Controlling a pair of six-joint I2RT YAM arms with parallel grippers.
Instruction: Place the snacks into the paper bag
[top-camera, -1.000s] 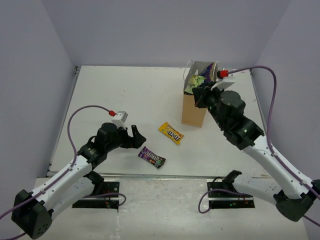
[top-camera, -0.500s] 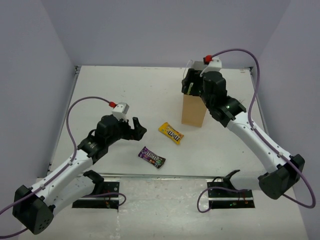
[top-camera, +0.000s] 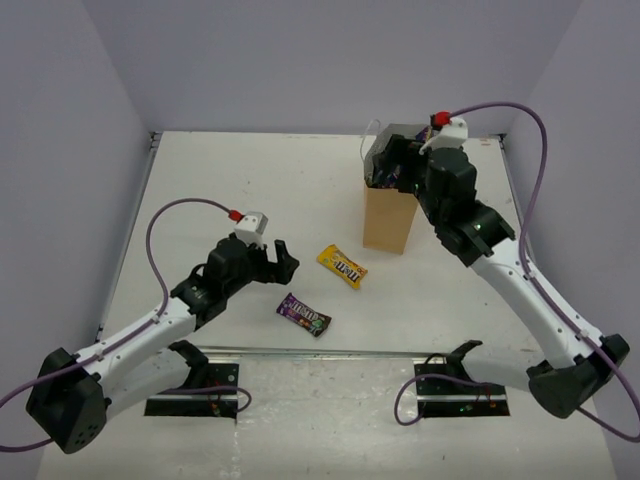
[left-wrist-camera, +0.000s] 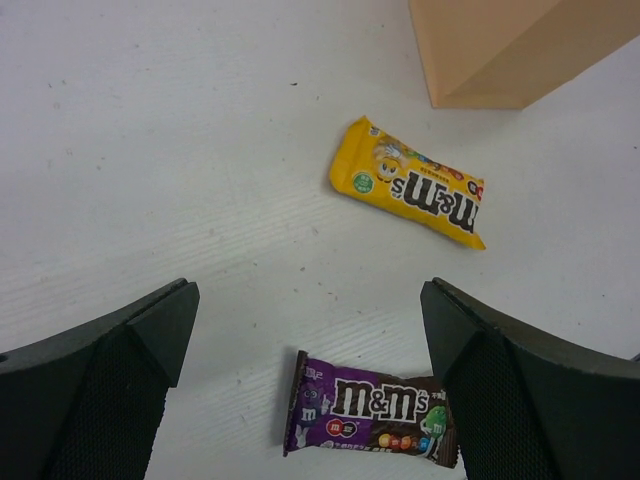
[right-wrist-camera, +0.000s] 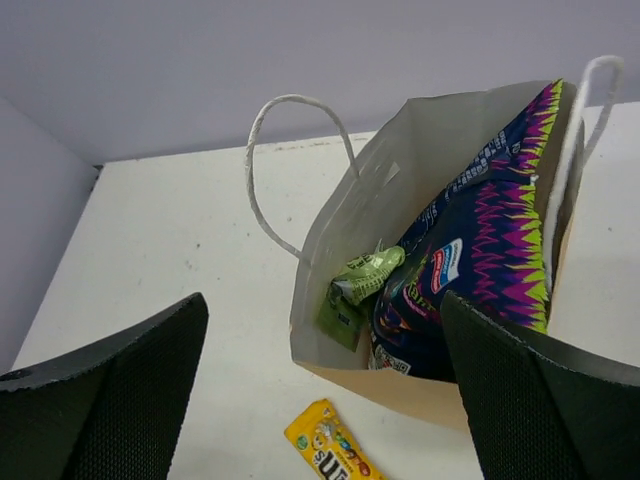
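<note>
Viewing white surface (top-camera: 250, 190) carrying everything. Finding tan paper bag (top-camera: 385, 228) standing upright, right of centre, mouth gaping. Spotting purple chip bag (right-wrist-camera: 480, 270) inside, filling one side. Noting right pincer (top-camera: 393, 163) hovering over bag mouth, released, gripping nothing. Noting left pincer (top-camera: 281, 259) released too, hanging above surface. Seeing yellow candy pack (top-camera: 342, 266) lying near bag base, purple candy bar (top-camera: 303, 313) lying apart, nearer arms. Glimpsing small green packet (right-wrist-camera: 365, 275) inside bag, beside chip bag.
</note>
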